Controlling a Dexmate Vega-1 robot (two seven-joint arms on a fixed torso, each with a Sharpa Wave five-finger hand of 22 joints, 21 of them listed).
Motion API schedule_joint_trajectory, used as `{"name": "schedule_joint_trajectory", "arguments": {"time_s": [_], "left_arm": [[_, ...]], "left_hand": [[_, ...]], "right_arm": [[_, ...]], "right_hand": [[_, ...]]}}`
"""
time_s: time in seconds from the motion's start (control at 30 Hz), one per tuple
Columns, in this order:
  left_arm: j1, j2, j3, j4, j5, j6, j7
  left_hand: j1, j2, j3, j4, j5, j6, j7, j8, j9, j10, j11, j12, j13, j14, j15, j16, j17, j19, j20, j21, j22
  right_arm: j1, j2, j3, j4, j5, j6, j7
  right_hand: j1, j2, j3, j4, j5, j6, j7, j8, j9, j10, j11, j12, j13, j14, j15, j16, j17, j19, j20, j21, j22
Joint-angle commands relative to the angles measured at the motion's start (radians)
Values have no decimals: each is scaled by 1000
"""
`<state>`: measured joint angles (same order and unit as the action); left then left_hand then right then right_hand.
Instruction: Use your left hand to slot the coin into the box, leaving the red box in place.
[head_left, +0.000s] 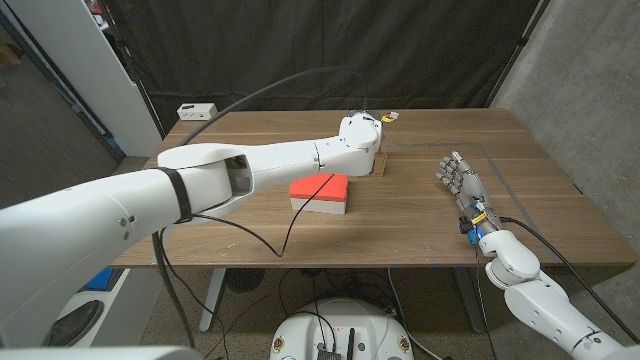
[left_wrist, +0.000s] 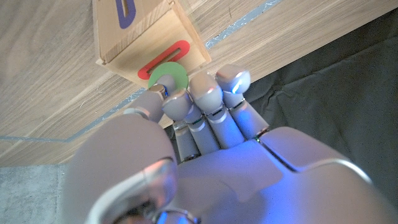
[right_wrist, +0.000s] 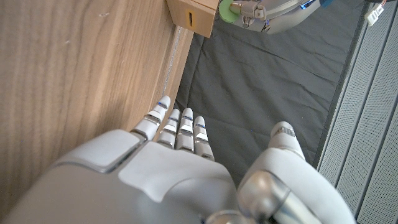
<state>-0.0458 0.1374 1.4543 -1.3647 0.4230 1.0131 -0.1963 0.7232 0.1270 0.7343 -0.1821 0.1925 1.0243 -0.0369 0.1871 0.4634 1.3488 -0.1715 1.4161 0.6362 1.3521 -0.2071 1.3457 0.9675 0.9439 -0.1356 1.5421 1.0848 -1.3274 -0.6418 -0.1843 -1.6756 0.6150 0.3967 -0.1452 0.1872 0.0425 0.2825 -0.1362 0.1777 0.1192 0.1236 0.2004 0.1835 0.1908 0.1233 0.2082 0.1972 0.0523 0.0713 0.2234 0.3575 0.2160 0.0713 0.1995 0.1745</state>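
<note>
At the wooden box's red slot, left hand pinches green coin.

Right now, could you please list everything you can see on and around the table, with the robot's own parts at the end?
Coin: one, green, pinched in the left hand's fingertips at the red slot of the wooden box.
Wooden box: one, light wood with a red slot and a purple slot, at the table's far middle.
Red box: one, red top and white sides, mid-table, in front of the wooden box.
White device: one, small, at the far left corner.
Table: one, brown wood.
Left hand: white and grey, over the wooden box, holding the coin.
Right hand: grey, fingers apart, at the table's right side, holding nothing.
</note>
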Motion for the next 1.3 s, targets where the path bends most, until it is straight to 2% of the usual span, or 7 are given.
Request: {"name": "schedule_joint_trajectory", "arguments": {"time_s": [0.03, 0.6, 0.8, 1.3], "left_arm": [[8, -13, -8, 19, -1, -9, 3], [20, -16, -9, 17, -4, 13, 9], [26, -2, -10, -9, -5, 20, 19], [20, -8, -5, 11, -19, 21, 19]], "left_hand": [[-11, 0, 5, 3, -2, 134, 73, 35, 91, 8, -4, 7, 11, 3, -3, 5, 2, 3, -76, 1, 0], [-12, -1, 10, 0, 0, 140, 71, 36, 91, 12, -6, 1, 5, 6, -3, 8, 2, 7, -76, 1, -8], [-10, -3, 10, -2, 1, 153, 71, 46, 99, 14, -7, 3, 7, 7, -3, 9, 1, 9, -76, 0, -15], [-9, -8, 19, 0, 5, 173, 67, 58, 94, 15, -6, -1, 12, 12, -3, 10, -3, 16, -76, 7, -13]], "right_arm": [[3, -2, 1, 6, 5, 4, 6], [1, -8, 3, 4, 13, 0, 13], [4, -9, 1, 6, 10, -1, 15], [10, -8, -5, 11, 11, -4, 18]], "right_hand": [[3, 8, 3, -8, -2, 5, 10, -2, 5, 8, -2, -2, 5, 4, 1, 3, 1, 10, 2, 0, 3], [3, 9, 3, -8, -2, 5, 9, -2, 5, 9, 0, -1, 5, 4, 4, 3, 1, 11, 2, 1, 3], [3, 9, 3, -8, -2, 5, 5, -2, 5, 8, -1, -2, 5, 5, 4, 3, 1, 11, 2, 1, 3], [3, 8, 3, -8, -2, 4, 2, -2, 5, 9, -2, -2, 5, 6, 4, 4, 1, 11, 2, 1, 3]]}}
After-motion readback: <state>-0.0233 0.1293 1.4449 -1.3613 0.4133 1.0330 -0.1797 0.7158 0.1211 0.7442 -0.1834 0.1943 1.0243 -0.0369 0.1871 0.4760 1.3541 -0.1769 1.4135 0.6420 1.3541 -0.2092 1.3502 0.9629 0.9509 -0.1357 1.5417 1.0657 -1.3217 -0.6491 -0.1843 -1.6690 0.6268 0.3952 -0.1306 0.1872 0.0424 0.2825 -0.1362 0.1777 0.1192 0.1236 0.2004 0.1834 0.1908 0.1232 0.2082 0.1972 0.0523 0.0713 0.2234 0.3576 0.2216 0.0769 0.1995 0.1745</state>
